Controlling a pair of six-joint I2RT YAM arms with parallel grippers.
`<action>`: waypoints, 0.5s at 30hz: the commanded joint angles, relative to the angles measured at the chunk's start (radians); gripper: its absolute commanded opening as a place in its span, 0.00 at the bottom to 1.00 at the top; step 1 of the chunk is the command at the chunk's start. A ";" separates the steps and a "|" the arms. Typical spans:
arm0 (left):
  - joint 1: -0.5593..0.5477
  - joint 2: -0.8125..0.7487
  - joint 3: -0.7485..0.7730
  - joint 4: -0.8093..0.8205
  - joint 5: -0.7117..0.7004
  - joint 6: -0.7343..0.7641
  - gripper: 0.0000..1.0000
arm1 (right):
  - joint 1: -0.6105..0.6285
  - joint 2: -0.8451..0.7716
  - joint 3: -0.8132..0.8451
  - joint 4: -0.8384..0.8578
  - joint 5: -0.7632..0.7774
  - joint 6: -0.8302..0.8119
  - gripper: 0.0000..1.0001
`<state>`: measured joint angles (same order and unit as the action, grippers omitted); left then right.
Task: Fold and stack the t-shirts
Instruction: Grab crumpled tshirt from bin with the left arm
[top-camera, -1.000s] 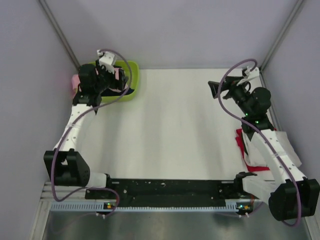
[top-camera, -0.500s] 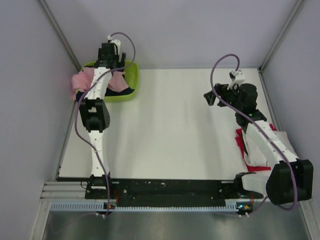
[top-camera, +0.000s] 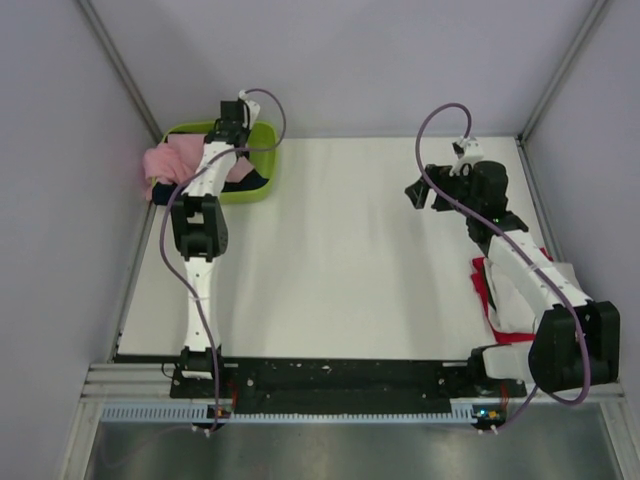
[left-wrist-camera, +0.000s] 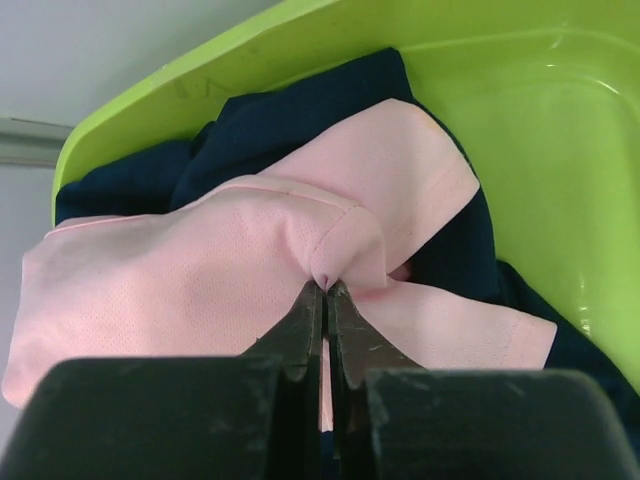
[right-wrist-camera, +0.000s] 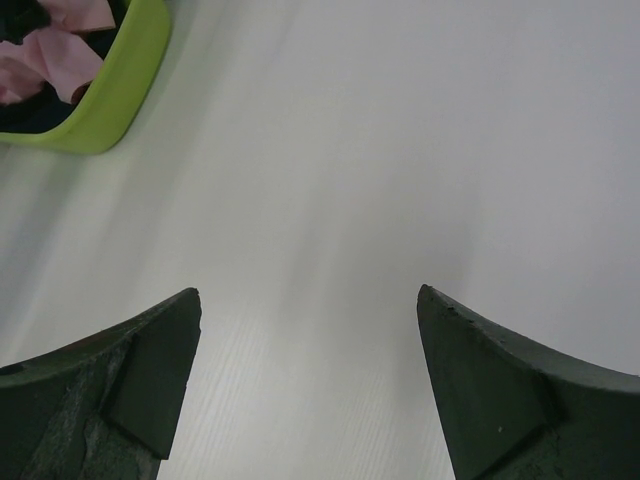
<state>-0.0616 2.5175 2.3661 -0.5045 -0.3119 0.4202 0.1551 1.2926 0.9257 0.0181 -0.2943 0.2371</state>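
We reach our white-and-black left arm (top-camera: 196, 225) straight out, the black two-finger left gripper (left-wrist-camera: 325, 290) with jaws clamped on the light pink cloth t-shirt (left-wrist-camera: 180, 290); our right arm (top-camera: 525, 270) bends, right gripper (right-wrist-camera: 310, 300) jaws spread wide.

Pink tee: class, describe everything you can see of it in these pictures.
The pink tee is plain pale pink, a fine-meshed knit with stitched hems. It lies crumpled in the green basket on top of a navy tee, and in the top view it spills over the basket's left rim. The left claw is shut and pinches a raised fold near its middle.
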 joint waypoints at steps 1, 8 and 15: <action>0.009 -0.110 -0.017 0.052 0.086 -0.001 0.00 | 0.012 -0.036 0.042 0.039 0.007 -0.005 0.87; 0.006 -0.376 -0.018 -0.058 0.252 -0.089 0.00 | 0.018 -0.137 0.022 0.022 0.017 -0.013 0.87; -0.036 -0.788 0.008 -0.182 0.413 -0.116 0.00 | 0.087 -0.191 0.079 -0.009 -0.038 -0.048 0.86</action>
<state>-0.0635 2.0594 2.3207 -0.6495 -0.0444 0.3477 0.1947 1.1320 0.9310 0.0055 -0.2874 0.2249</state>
